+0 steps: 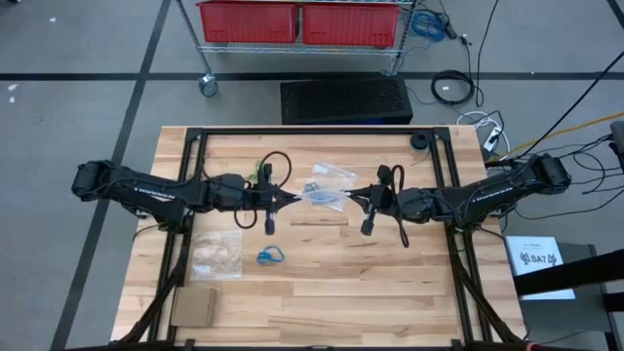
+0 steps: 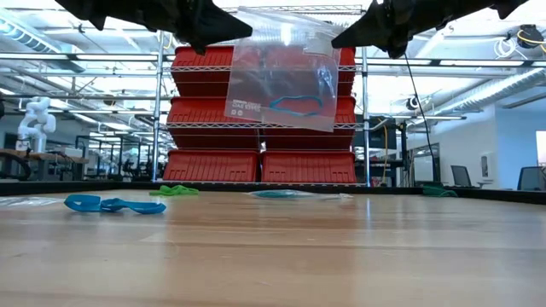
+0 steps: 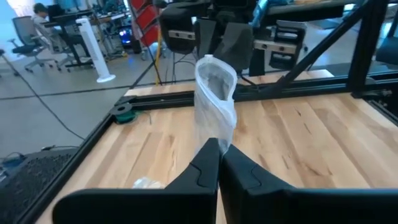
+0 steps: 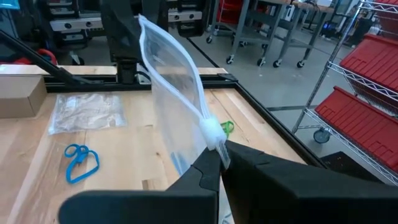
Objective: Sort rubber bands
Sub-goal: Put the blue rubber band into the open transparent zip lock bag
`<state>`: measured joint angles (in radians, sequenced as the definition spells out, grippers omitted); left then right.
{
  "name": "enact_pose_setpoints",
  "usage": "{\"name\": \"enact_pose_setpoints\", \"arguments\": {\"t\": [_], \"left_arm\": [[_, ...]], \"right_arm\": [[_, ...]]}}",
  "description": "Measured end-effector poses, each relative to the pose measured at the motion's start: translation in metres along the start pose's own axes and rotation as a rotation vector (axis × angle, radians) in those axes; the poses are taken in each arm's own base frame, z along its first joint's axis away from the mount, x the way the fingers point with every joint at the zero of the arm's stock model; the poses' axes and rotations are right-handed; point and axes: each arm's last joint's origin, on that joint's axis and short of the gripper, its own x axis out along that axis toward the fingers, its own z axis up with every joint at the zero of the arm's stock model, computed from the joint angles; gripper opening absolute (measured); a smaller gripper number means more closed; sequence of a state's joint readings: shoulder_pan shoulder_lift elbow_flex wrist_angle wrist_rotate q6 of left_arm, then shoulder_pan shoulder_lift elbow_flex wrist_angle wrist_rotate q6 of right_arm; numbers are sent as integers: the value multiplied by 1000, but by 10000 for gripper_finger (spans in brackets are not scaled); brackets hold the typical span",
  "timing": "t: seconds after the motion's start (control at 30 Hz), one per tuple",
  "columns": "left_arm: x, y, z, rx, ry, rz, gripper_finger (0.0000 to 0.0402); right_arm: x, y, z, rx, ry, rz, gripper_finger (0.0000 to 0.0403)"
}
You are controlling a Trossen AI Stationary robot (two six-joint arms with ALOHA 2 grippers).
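High view: left gripper (image 1: 289, 200) and right gripper (image 1: 353, 196) meet nose to nose over the middle of the light wooden slatted table (image 1: 390, 292), each pinching one side of a clear plastic zip bag (image 1: 322, 197) stretched between them. A bright blue rubber-band cluster (image 1: 270, 256) lies on the wood just below the left gripper, nearer the table's front edge. A green rubber-band cluster (image 1: 261, 168) sits just behind the left gripper. A second clear plastic bag (image 1: 331, 174) lies flat just beyond the held bag; a third clear bag (image 1: 216, 252) lies beside the blue cluster, on the left arm's side. A brown cardboard box (image 1: 195, 307) sits at the front corner on that side.

Low view: the held bag (image 2: 281, 77) hangs clear of the tabletop between the two dark gripper tips, with a grey-teal rubber band (image 2: 294, 107) inside near its lower edge. The blue cluster (image 2: 111, 205) and green cluster (image 2: 173, 191) rest on the wood; red plastic bins (image 2: 213, 165) fill a wire shelf behind.

Left wrist view: the fingers (image 3: 202, 168) are pressed together on the bag's edge (image 3: 216, 99), which rises ahead of them.

Right wrist view: the fingers (image 4: 208, 171) are closed on the bag's zip end (image 4: 177, 81); the blue cluster (image 4: 79, 162) and flat bag (image 4: 87, 111) lie beyond, to one side.
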<state>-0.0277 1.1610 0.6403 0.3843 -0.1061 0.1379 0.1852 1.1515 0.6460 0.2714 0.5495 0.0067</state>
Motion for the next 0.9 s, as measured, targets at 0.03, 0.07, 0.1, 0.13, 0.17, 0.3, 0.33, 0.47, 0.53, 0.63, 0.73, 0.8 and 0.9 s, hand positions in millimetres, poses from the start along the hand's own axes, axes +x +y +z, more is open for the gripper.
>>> {"name": "enact_pose_setpoints", "arguments": {"t": [0.03, 0.07, 0.1, 0.13, 0.17, 0.3, 0.33, 0.47, 0.53, 0.63, 0.73, 0.8, 0.9], "left_arm": [[0, 0, 0, 0, 2, 7, 5], [0, 0, 0, 1, 3, 11, 4], [0, 0, 0, 1, 4, 14, 4], [0, 0, 0, 2, 4, 14, 3], [0, 0, 0, 5, 4, 14, 3], [0, 1, 0, 10, 6, 27, 2], [0, 1, 0, 15, 7, 35, 2], [0, 2, 0, 26, 11, 60, 1], [0, 2, 0, 26, 11, 60, 1], [0, 2, 0, 25, 10, 60, 1], [0, 4, 0, 23, 7, 67, 1], [0, 5, -1, 19, -8, 74, 1], [-2, 5, -7, 6, -59, 75, 1]], "right_arm": [[0, 0, 0, 0, 0, 1, 0], [0, 0, 0, 5, 0, 3, 0], [0, 0, 0, 9, 2, 5, 0], [0, 1, -1, 13, 4, 7, 0], [-1, 1, -1, 15, 6, 9, 0], [-1, 2, -1, 27, 8, 5, 13], [-1, 1, -1, 27, 8, 1, 20], [-3, -1, -1, 13, 17, -41, 63], [-7, -4, 1, 16, 20, -48, 91], [-14, -8, 4, 39, 22, -48, 134], [-25, -13, 6, 59, 36, -41, 174], [-32, -13, 6, 46, 54, -25, 193], [-38, -7, 3, 56, 78, 18, 207]]}}
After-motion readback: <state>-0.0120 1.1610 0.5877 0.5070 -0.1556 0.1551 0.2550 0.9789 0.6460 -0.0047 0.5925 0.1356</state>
